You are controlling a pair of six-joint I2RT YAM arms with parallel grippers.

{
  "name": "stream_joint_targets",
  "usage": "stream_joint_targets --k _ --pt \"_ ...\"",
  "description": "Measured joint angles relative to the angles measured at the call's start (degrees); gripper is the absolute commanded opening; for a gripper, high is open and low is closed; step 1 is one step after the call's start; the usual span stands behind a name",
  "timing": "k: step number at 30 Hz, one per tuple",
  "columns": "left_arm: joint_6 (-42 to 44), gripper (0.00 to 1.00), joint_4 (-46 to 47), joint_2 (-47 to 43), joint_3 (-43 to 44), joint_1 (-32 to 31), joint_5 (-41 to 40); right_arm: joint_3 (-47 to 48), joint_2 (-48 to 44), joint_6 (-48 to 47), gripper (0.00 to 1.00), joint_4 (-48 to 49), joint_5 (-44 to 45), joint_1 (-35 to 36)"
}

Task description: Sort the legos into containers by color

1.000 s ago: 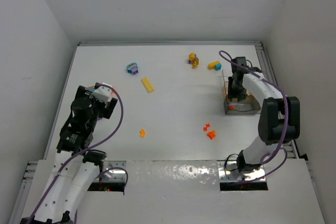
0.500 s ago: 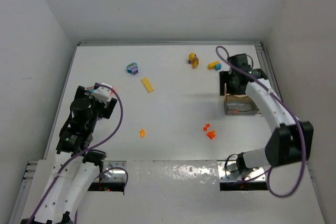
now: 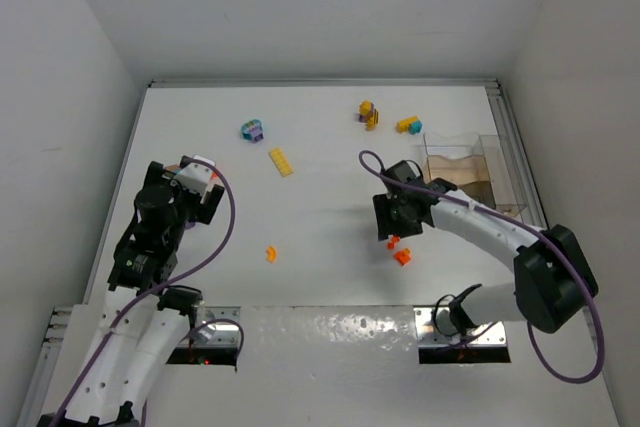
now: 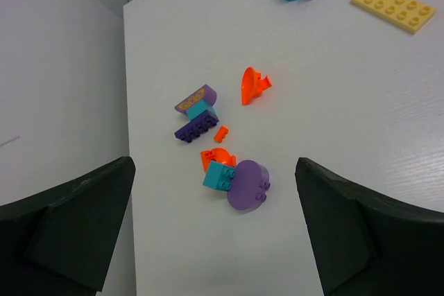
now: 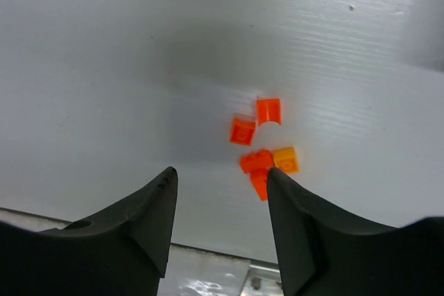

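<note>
Step in hand, my read: right gripper (image 5: 220, 175) is lining up on the orange bricks (image 5: 257, 140), which lie loose on the table lower centre-right in the top view. Its jaws are partly apart with nothing between them. In the wrist view the bricks sit just past the fingertips and a bit right of the gap.

To do it well:
- Shift right so one brick is centred in the gap.
- Come straight down and close on flat sides.
- Take one piece only. The pieces lie close and the lower two touch, so a wide grab would sweep the neighbours.
- Check colour: the right-hand piece (image 5: 286, 159) looks more yellow-orange than the rest and may need another compartment.

Left gripper (image 4: 214, 171) is spread wide and holds nothing. It hangs over a purple/teal/orange clump at the left of the table.

Box (image 3: 475, 175) is at the right of the top view, just beside the table's right edge and close to the right gripper. It has clear walls and a brownish base. I can't make out the dividers or anything inside, it's too small to tell.

Other legos, including a yellow plate (image 3: 281, 161), lie scattered across the upper part of the table, all outside the box. Most sorting looks undone.
</note>
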Motion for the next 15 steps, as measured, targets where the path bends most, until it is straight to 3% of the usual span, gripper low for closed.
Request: stream_joint_targets --k 7,15 --pt "0.0 1.0 0.0 -0.1 0.0 0.0 0.0 -4.7 1.9 6.1 0.42 5.2 0.4 1.6" --pt "0.0 1.0 0.0 -0.1 0.0 0.0 0.0 -5.6 7.2 8.2 0.4 7.8 2.6 1.6"
